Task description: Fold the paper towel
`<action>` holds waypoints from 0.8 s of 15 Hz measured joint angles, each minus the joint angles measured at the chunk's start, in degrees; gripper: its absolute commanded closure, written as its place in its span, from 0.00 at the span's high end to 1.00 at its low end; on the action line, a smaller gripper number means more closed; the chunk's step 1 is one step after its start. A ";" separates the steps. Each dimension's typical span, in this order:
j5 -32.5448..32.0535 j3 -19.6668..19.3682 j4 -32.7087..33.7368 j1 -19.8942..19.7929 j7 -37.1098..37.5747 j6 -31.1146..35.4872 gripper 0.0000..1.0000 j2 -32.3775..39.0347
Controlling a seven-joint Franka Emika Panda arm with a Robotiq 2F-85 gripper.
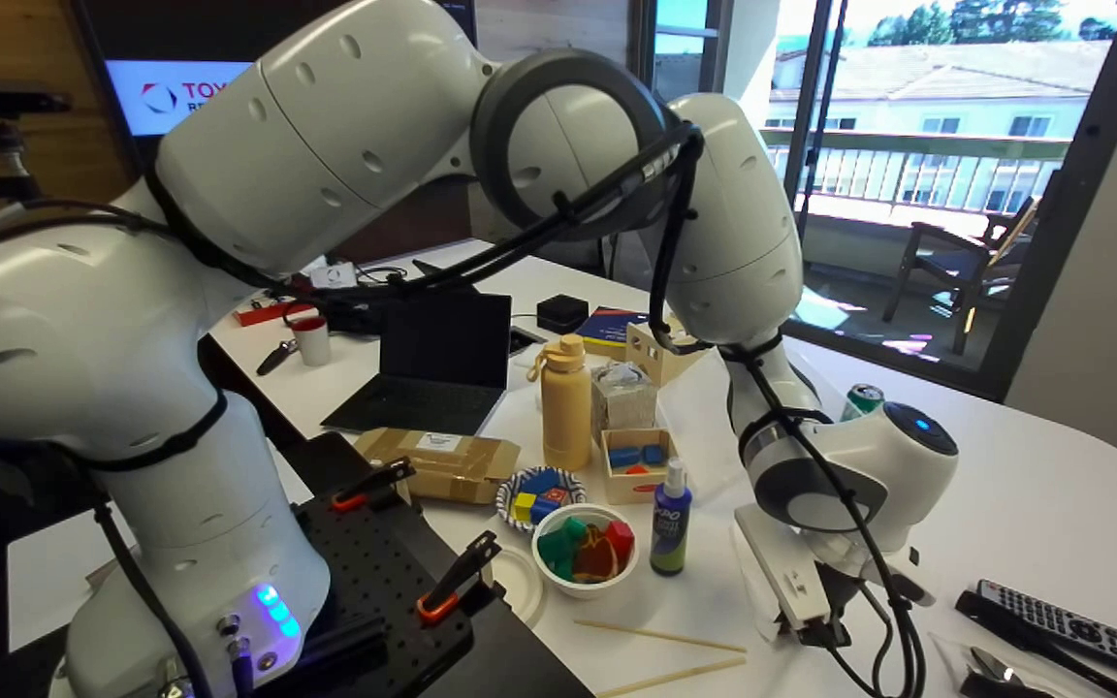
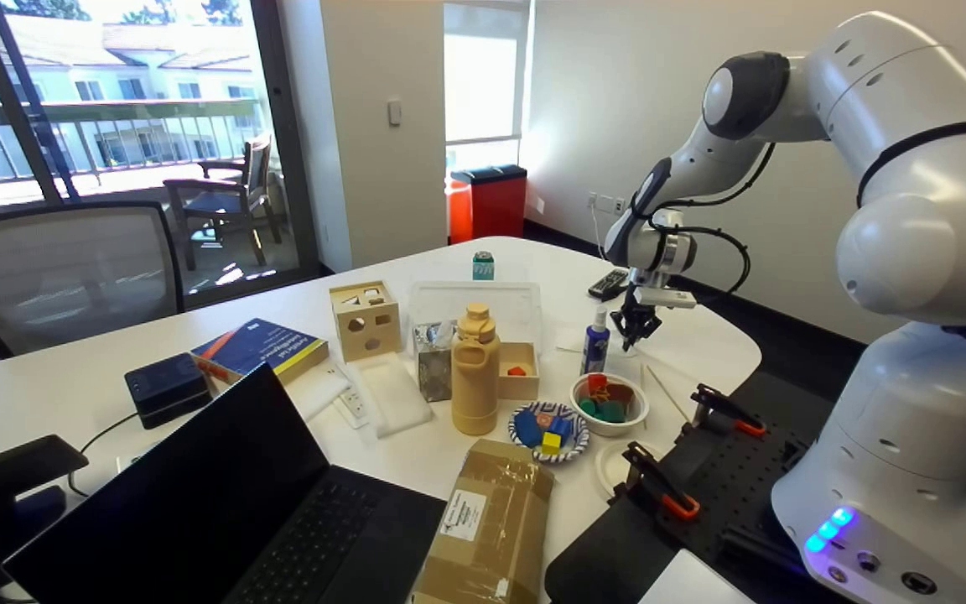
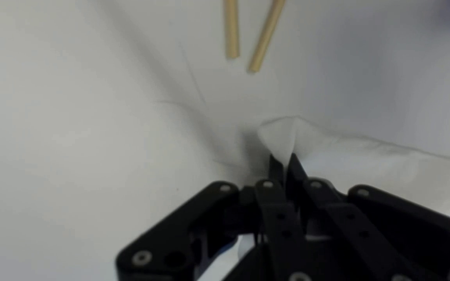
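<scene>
The paper towel (image 3: 373, 164) is a thin white sheet on the white table. In the wrist view a pinched, raised corner of it stands between my fingertips, and the rest spreads to the right. My gripper (image 3: 283, 168) is shut on that corner, low over the table. In an exterior view the gripper (image 1: 818, 635) points down beside the paper towel (image 1: 760, 577), partly hidden behind the hand. In an exterior view the gripper (image 2: 630, 335) is near the spray bottle, and little of the towel can be told from the table.
Two wooden sticks (image 1: 660, 636) lie near the gripper. A purple spray bottle (image 1: 671, 528) stands beside the towel. A white bowl of blocks (image 1: 585, 582) is by the sticks. A remote (image 1: 1082, 625) and a clear plastic bag (image 1: 980, 669) lie on the hand's far side.
</scene>
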 measured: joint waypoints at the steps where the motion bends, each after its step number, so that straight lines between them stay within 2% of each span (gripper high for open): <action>1: -0.38 -1.02 -0.20 0.74 0.63 0.00 0.01 -0.40; 7: -4.76 -8.42 -1.67 7.51 7.80 -1.56 0.01 -2.50; 12: -10.03 -14.59 -1.66 15.51 15.82 -7.77 0.01 -2.46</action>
